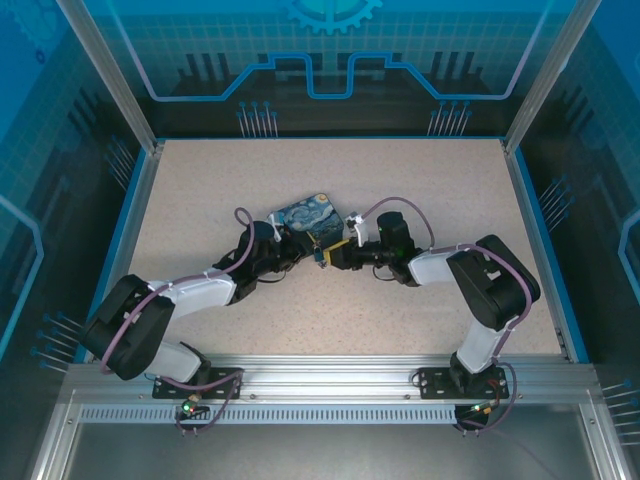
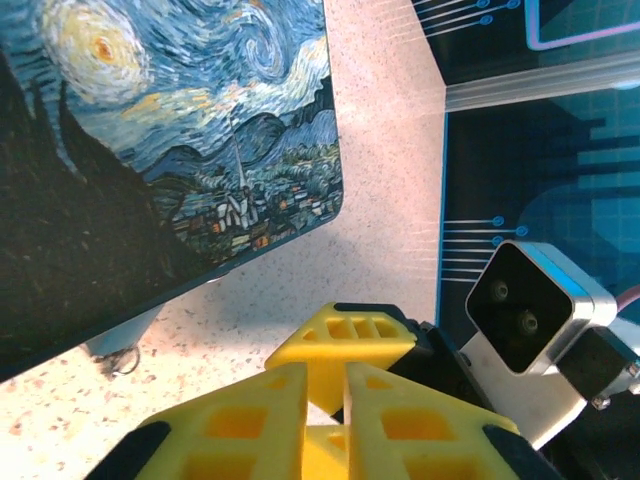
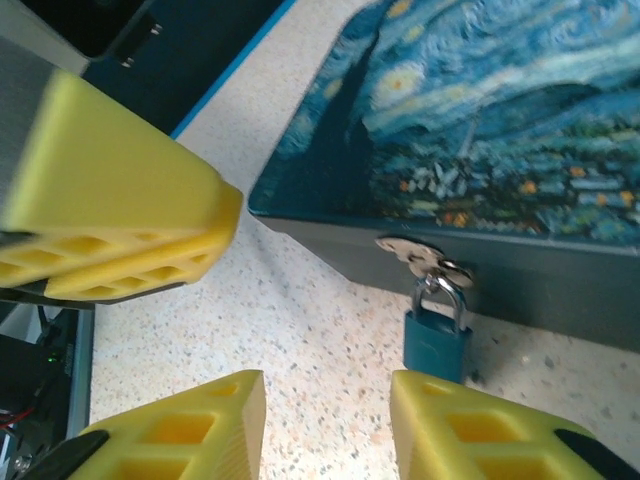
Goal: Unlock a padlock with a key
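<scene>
The padlock [image 3: 435,343] has a small teal body and a silver shackle. It hangs from the metal hasp [image 3: 420,256] on the front wall of the starry-night tin [image 3: 500,110], and its bottom is clear of the table. My right gripper [image 3: 328,420] is open just in front of the padlock, which lies ahead of its right finger. Nothing is between its fingers. My left gripper [image 2: 325,375] shows a narrow gap with nothing seen in it, close by the tin's corner [image 2: 150,150]. One of its yellow fingers [image 3: 110,200] hangs at the upper left. The key seems to show on its wire loop under the tin's edge.
The tin [image 1: 308,217] lies mid-table with both grippers, left [image 1: 303,246] and right [image 1: 335,252], meeting at its near edge. The right gripper's fingers [image 2: 345,340] sit directly ahead of the left one's. A small pale piece with a wire loop [image 2: 112,350] shows under the tin's edge.
</scene>
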`<move>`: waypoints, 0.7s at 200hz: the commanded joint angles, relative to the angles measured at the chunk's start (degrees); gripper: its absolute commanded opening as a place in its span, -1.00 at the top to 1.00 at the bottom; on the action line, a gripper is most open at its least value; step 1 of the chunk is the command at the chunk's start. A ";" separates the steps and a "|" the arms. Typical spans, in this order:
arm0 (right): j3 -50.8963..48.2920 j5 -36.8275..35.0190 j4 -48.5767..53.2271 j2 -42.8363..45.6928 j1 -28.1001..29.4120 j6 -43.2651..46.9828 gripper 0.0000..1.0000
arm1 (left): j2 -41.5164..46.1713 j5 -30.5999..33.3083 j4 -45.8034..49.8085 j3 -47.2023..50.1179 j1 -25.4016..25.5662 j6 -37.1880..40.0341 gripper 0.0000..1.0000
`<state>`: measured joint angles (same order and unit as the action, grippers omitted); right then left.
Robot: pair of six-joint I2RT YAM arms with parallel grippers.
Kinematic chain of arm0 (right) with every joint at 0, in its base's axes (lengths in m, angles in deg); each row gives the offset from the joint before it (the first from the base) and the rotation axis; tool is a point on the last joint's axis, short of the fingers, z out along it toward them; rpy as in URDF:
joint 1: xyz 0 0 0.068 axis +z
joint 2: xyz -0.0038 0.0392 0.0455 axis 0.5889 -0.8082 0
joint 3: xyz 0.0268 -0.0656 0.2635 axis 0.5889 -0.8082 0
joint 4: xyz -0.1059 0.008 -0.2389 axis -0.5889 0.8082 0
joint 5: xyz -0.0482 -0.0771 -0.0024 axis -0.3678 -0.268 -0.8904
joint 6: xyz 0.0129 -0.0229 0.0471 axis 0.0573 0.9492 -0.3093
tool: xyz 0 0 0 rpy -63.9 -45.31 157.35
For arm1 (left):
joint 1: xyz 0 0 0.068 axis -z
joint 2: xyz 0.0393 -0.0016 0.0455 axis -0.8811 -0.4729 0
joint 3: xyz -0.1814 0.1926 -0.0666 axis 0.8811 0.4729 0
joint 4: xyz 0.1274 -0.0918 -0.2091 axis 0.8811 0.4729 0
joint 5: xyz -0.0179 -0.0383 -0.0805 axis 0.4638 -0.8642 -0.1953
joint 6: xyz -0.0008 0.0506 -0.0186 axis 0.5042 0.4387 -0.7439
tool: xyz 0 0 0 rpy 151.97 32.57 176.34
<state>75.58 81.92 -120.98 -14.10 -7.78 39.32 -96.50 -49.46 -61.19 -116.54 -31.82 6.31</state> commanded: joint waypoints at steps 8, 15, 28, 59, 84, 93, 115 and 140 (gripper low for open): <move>-0.26 -0.93 2.63 -0.22 -0.77 0.38 0.16 | 1.34 0.01 1.17 2.54 0.47 4.07 0.32; -0.54 -1.22 2.38 -0.47 -0.87 -0.05 0.16 | 1.09 0.01 1.45 2.65 0.86 5.02 0.24; -1.04 -1.84 2.04 -0.52 -1.03 -0.42 0.16 | 0.55 0.37 3.04 2.07 2.08 7.23 0.09; -2.23 -4.11 2.34 1.30 -1.29 -0.31 0.16 | -1.42 3.94 4.51 1.35 4.52 10.83 -0.18; -3.11 -5.69 3.01 3.48 -1.71 -0.01 0.15 | -4.09 7.88 4.77 0.56 6.16 12.61 -0.31; -3.29 -6.06 3.49 4.25 -1.90 0.21 0.14 | -5.26 8.98 4.45 0.25 6.74 13.00 -0.32; -4.32 -7.37 4.21 6.33 -2.36 0.57 0.14 | -7.98 11.97 3.84 -0.66 8.03 13.75 -0.36; -5.60 -8.03 4.39 8.31 -3.01 0.97 0.12 | -10.75 14.97 2.60 -1.84 8.82 14.56 -0.37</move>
<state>71.37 75.43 -117.73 -8.15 -9.73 39.27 -105.17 -39.63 -57.43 -115.95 -23.87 18.24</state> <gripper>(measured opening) 0.436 0.683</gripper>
